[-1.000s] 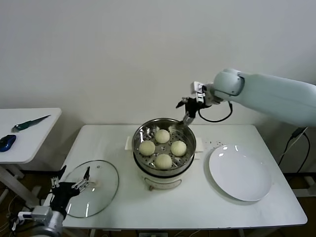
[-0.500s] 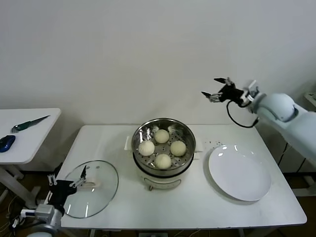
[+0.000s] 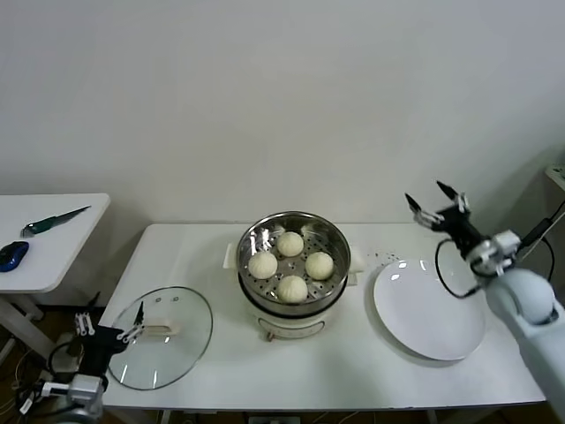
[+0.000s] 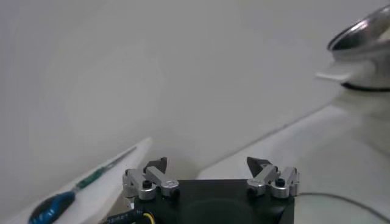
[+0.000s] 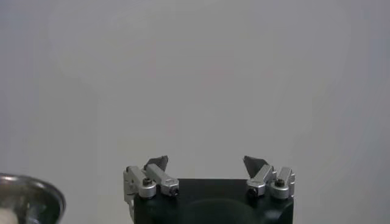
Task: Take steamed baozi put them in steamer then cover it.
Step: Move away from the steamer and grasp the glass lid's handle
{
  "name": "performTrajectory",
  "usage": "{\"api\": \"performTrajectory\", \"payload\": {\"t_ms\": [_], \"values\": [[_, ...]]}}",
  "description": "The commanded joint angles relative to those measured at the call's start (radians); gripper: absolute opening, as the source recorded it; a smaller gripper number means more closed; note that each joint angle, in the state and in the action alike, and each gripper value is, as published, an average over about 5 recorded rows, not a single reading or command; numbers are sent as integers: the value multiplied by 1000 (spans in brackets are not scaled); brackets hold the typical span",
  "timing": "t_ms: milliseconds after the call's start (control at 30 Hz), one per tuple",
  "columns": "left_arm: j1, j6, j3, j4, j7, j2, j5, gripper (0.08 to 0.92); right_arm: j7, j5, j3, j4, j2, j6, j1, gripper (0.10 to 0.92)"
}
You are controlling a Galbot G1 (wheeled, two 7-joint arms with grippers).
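Note:
Several cream-white baozi [image 3: 290, 263] lie in the shiny steel steamer [image 3: 251, 238] on its cream pot base at the table's middle. The clear glass cover [image 3: 188, 327] with its cream handle [image 3: 159, 331] lies flat on the table at the front left. My left gripper [image 3: 110, 325] is open and empty, low at the table's front left corner beside the cover; its own view [image 4: 210, 165] shows the steamer's rim [image 4: 359, 36] far off. My right gripper [image 3: 439, 201] is open and empty, raised above the far edge of the white plate [image 3: 441, 322]. It also shows in its own view [image 5: 206, 162].
A side table [image 3: 53, 256] at the left holds a green-handled knife [image 3: 53, 220] and a blue object [image 3: 12, 254]. The bare wall stands behind the table. A cable hangs at the right edge [image 3: 530, 243].
My right arm has swung away from above the steamer to the right and is now over the plate. My left gripper has moved slightly lower and leftward beside the cover.

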Motion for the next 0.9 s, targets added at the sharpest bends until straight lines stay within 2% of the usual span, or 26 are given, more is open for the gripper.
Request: {"api": "performTrajectory", "payload": {"t_ms": [33,200,300,500,700,900], "values": [[-1,-20,3,5,-24,7,91,823,14,-104,340,40,290,255,-471,823],[31,-57,-5,20,-65,57,137,823,14,-124,310,30,354,307,-492,823],[45,-58,-9,25,-129,83,238,823,19,-152,289,15,388,324,-491,823],[66,-83,-22,66,-305,108,729,823,33,-190,252,-10,432,342,-472,823],[84,-44,21,169,-421,62,1120,823,41,-199,235,-25,442,345,-457,823],[49,-21,78,306,-505,-2,1194,823,43,-205,234,-36,448,350,-460,823]]}}
